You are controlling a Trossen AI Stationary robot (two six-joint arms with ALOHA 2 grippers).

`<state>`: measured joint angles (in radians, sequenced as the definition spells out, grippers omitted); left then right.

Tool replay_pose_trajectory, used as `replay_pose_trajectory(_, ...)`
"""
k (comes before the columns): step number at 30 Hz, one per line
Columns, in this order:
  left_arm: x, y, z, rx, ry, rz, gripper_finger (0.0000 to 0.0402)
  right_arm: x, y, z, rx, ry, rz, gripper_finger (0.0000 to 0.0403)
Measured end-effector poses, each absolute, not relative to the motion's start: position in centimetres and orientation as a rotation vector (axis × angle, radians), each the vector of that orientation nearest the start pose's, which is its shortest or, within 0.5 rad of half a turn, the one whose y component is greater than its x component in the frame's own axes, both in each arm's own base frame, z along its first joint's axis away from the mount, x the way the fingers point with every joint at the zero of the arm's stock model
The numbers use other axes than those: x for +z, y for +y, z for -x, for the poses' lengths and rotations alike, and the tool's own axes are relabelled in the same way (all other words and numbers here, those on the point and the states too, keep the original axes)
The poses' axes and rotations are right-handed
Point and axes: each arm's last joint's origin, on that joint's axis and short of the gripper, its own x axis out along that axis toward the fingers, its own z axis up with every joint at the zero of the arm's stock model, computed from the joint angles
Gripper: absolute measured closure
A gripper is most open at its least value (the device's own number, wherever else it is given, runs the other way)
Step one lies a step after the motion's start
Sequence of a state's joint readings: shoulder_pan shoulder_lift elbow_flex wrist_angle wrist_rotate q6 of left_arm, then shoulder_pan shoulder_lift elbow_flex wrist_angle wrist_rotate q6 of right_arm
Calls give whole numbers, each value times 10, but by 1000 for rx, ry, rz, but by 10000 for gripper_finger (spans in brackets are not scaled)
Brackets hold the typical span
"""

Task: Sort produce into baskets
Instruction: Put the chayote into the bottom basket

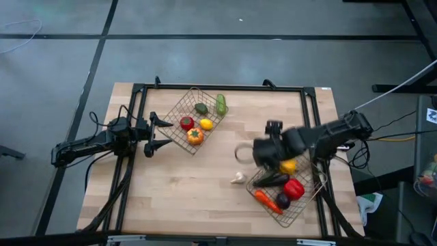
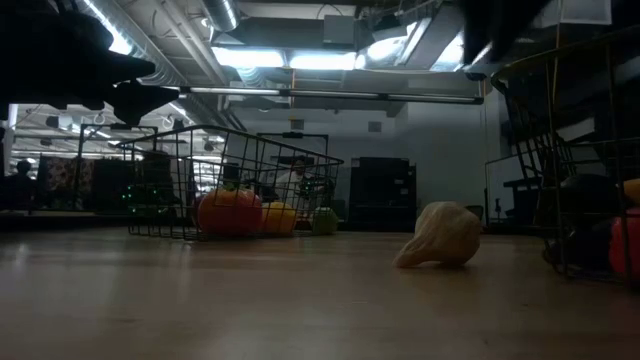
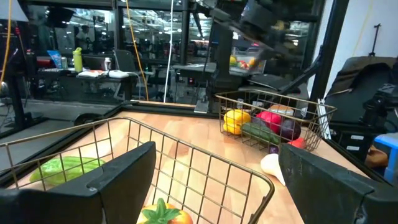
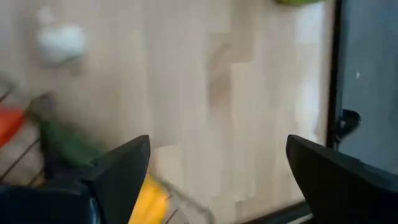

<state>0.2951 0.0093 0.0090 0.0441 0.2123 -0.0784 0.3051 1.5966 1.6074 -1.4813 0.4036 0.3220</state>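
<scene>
Garlic [image 1: 237, 178] lies loose on the table [image 1: 177, 198], just beside the right basket [image 1: 300, 205], its stem end pointing away from that basket. Right gripper [image 1: 267, 145], fingers spread and empty, hovers above the right basket's edge, somewhat nearer the garlic than the open left gripper [image 1: 158, 134] beside the other basket [image 1: 179, 113].

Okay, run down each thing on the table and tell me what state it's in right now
Left basket: on the table, holding four pieces of produce.
Right basket: on the table, holding produce including a red pepper and a carrot.
Garlic: loose on the table between the baskets, lying on its side.
Left gripper: open, empty, beside the left basket.
Right gripper: open, empty, above the right basket's edge.
</scene>
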Motion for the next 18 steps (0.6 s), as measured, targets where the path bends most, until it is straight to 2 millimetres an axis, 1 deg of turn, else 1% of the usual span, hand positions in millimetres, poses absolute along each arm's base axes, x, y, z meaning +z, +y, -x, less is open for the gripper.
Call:
replay_pose_trajectory(4,170,22,-95,81,-46,68,66,339,27,-286,-398,1291,155,31)
replay_pose_trajectory(6,170,22,-95,81,-46,68,66,340,0,-292,-460,1250,98,31)
replay_pose_trajectory(9,170,22,-95,81,-46,68,66,344,-42,-301,-524,1141,-19,31)
replay_pose_trajectory(11,170,22,-95,81,-45,68,66,347,-68,-305,-484,1073,-82,31)
replay_pose_trajectory(13,170,22,-95,81,-45,67,66,350,-92,-307,-397,1007,-99,31)
replay_pose_trajectory(16,170,22,-95,81,-45,68,66,350,-122,-312,-254,917,-50,31)
replay_pose_trajectory(18,170,22,-95,81,-45,68,66,348,-137,-317,-194,859,-1,31)
